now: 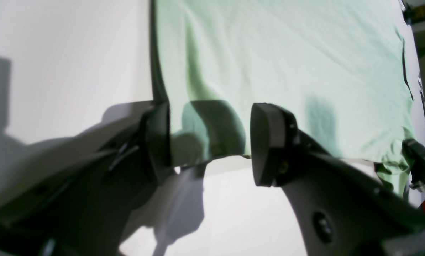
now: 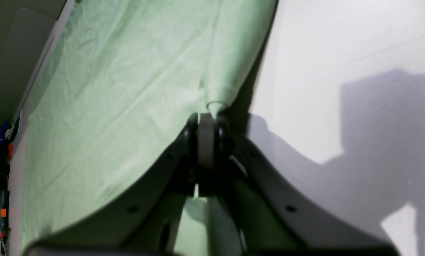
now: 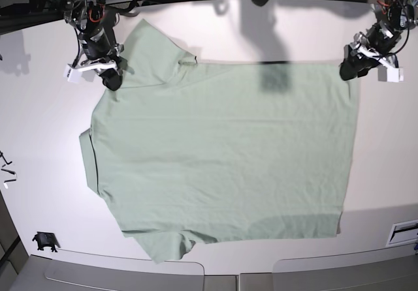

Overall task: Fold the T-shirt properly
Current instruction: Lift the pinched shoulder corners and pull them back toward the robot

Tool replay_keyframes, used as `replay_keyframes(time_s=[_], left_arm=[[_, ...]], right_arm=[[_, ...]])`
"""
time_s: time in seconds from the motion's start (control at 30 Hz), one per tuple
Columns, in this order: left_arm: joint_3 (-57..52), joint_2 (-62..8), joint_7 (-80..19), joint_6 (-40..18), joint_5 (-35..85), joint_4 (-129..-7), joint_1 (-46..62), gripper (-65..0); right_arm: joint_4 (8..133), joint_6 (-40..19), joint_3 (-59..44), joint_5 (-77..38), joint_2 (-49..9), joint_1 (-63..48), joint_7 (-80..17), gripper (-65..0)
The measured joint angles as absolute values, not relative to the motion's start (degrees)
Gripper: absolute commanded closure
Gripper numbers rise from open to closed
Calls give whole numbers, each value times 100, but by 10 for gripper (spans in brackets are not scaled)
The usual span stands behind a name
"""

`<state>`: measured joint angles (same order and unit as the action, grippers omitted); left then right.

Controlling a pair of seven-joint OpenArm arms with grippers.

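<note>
The T-shirt (image 3: 222, 151) lies spread flat across the middle of the white desk (image 3: 39, 173). Its long axis runs 9 to 3 in the base view, collar end toward 9 and hem toward 3. One sleeve sticks out around 11, the other around 7.

The right gripper (image 2: 207, 137) sits at about 10 o'clock, jaws pinched narrow on a bunched bit of fabric at the shoulder edge. The left gripper (image 1: 210, 142) is at about 2 o'clock, jaws spread wide, straddling the hem corner without gripping it.
</note>
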<state>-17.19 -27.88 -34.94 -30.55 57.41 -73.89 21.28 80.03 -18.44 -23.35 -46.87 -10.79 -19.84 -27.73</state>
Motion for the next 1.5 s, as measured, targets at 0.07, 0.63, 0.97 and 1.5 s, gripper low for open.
replay_keyframes(time_s=[0.07, 0.63, 0.97, 1.5], left_arm=[[-1719, -2733, -3472, -3057, 5743, -7393, 2126, -320], [-1715, -2729, -4351, -3194, 5140, -7426, 1614, -305], [-1693, -2716, -4351, -3022, 5223, -7387, 1553, -133], [-1693, -2869, -4506, -3030, 5183, -7376, 1601, 0]], right_arm=[[8003, -1844, -2335, -4687, -1079, -1984, -2773, 0], [8003, -1844, -2335, -4687, -1079, -1984, -2773, 0], [8003, -1844, -2335, -4687, -1081, -1984, -2773, 0], [8169, -2082, -2700, -4648, -1100, -2049, -3564, 0]])
